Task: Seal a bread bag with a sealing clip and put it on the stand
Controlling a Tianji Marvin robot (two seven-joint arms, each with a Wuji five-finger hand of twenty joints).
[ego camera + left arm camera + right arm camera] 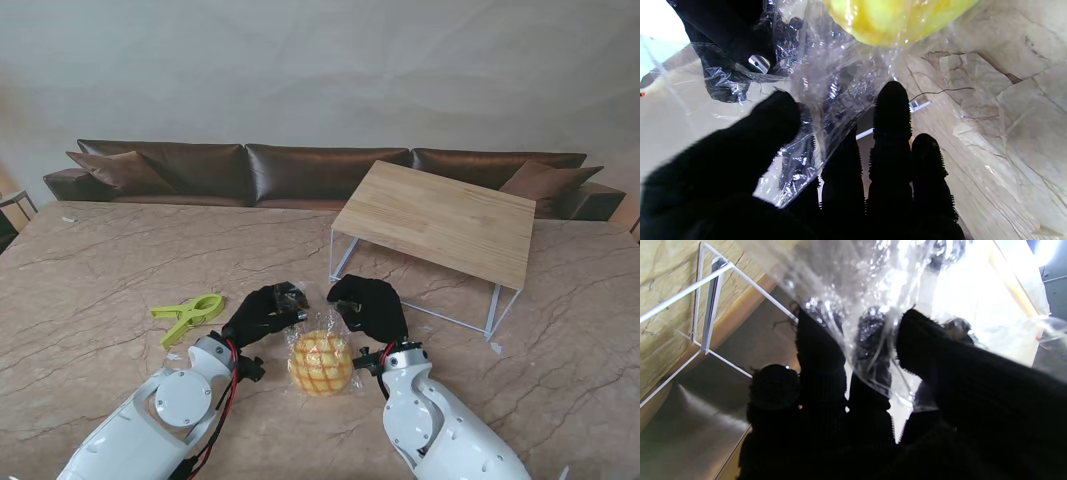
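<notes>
Two gloved hands, left hand (262, 313) and right hand (368, 306), pinch the clear bread bag (320, 352) by its open mouth, fingers (820, 350) closed on film. The stand's view shows the green clip (189, 313) lying left of the bag and the wooden stand (436, 217) beyond it on the table (100, 270).

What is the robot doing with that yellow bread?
The left hand and the right hand each pinch the open top of a clear bag with yellow bread inside. The green clip lies untouched on the table, left of the hands. The wooden stand waits behind.
</notes>
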